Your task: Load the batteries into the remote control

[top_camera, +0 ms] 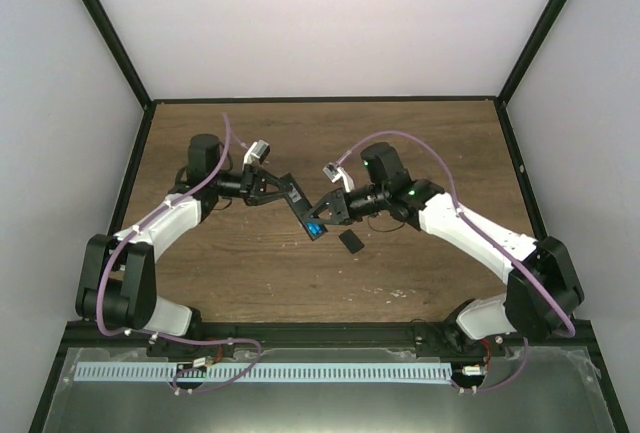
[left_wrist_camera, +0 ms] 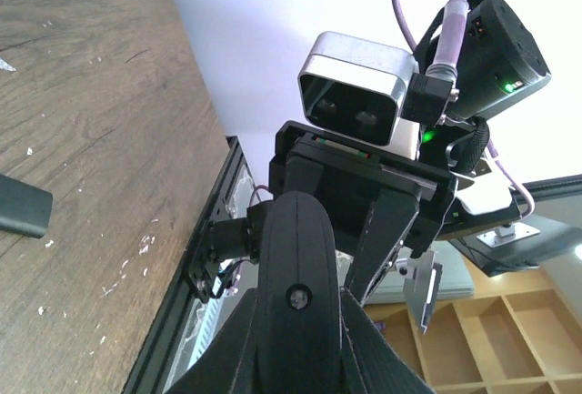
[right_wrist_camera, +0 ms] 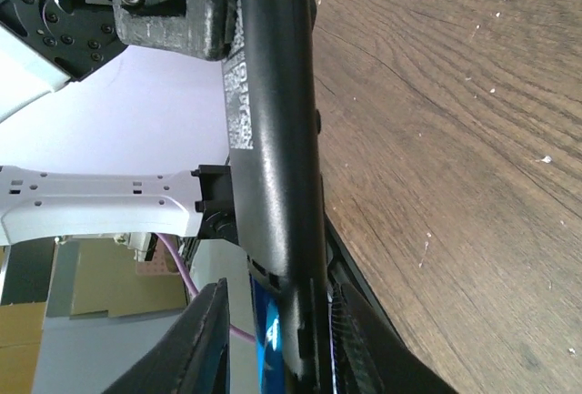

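Fingers (left_wrist_camera: 368,362) of the left gripper (top_camera: 285,190) are clenched on the remote (top_camera: 305,211), pinching its slim sides near the 10 o'clock end. The remote is held off the table (top_camera: 420,133), above the middle of it, slanting from 10 o'clock to 4 o'clock in the top view. A blue battery (top_camera: 316,226) sits in the recess at the 4 o'clock end. The right wrist view shows it as a strip of blue beside the remote's edge. Only one blue patch is visible, so I cannot tell whether one cell or two lie there. The right gripper (top_camera: 332,209) meets that same end from 3 o'clock. It straddles the remote, parted, with a gap showing on one side: released, not pinching. A small black piece (top_camera: 351,241) lies flat on the table at 3 to 4 o'clock from the remote's tip, near but apart.
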{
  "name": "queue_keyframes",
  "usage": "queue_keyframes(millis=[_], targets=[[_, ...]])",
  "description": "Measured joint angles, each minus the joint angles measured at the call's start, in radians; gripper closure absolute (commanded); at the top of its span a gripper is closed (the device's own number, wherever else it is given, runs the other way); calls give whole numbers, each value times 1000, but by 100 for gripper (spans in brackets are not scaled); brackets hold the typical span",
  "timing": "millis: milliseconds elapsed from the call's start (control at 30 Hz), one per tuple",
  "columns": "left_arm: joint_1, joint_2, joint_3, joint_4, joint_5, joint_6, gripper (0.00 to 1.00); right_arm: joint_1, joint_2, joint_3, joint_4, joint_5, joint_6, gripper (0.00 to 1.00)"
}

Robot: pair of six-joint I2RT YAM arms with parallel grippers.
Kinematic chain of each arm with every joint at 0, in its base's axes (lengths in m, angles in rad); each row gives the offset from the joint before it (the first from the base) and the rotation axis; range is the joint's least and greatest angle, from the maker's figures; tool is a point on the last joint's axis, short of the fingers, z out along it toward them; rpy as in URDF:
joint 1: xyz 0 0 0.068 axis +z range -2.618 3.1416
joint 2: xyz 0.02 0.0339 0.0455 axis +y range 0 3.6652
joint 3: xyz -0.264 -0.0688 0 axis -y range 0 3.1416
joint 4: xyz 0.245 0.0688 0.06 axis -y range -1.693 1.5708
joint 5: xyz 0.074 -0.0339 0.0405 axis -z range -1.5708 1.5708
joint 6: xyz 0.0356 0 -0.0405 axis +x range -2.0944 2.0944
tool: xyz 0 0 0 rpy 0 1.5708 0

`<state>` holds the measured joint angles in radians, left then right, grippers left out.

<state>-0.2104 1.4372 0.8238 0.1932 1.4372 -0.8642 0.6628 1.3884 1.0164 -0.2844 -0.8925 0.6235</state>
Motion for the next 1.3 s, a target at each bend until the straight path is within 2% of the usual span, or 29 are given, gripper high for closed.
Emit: queue_keyframes(millis=[567, 1300], targets=[[-5, 0, 0, 1, 19, -14, 100, -2, -90, -60, -21, -14, 2, 75], [-5, 0, 0, 5, 16, -21, 100, -6, -114, -87, -31, -31, -6, 78]])
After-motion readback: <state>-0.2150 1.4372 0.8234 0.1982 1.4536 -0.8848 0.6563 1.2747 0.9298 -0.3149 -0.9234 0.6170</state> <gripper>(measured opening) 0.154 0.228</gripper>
